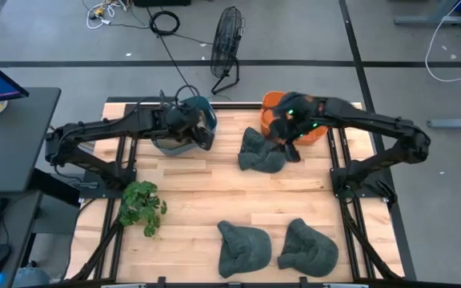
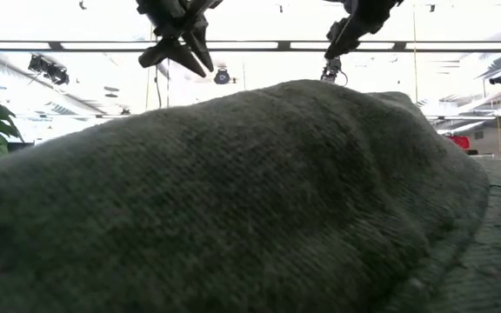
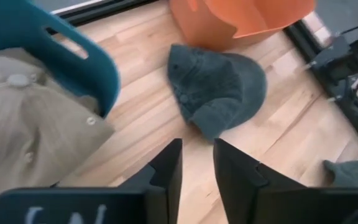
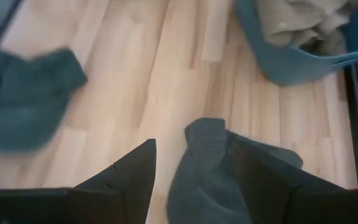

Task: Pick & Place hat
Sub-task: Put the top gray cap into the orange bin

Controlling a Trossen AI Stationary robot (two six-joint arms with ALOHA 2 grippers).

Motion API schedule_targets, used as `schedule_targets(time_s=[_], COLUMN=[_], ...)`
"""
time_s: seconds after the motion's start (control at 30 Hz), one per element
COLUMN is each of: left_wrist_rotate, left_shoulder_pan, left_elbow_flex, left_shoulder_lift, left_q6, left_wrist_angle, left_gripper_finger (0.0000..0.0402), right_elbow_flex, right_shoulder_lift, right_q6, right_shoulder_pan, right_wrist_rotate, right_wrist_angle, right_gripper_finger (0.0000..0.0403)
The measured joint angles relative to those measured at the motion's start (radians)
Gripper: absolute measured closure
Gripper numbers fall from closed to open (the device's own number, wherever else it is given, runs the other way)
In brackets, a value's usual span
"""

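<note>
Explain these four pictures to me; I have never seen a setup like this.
Two dark robot arms work at a wooden table. One picture looks straight down, one sits at table height behind a grey cap, and one rides on each wrist. The left gripper, fingers apart and empty, hangs beside a blue bin of beige caps. The right gripper, open, hangs above a grey cap near an orange bin. Two more grey caps and a plant sprig lie nearer the front.
</note>
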Motion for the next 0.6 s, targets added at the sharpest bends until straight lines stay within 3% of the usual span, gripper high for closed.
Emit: schedule_targets(time_s=[0.23,0.6], left_wrist_rotate=[-0.038,-0.04], left_shoulder_pan=[-0.029,-0.033], left_elbow_flex=[0.0,0.0], left_shoulder_lift=[0.0,0.0], left_q6=[0.001,0.002], left_wrist_angle=[0.038,0.038], left_gripper_finger=[0.0274,0.0271], right_elbow_flex=[0.0,0.0], right_shoulder_lift=[0.172,0.444], right_q6=[-0.079,-0.158], right_shoulder_pan=[0.07,0.058], right_wrist_rotate=[0.149,0.316], right_wrist_angle=[-0.001,-0.001], right_gripper_finger=[0.0188,0.0188])
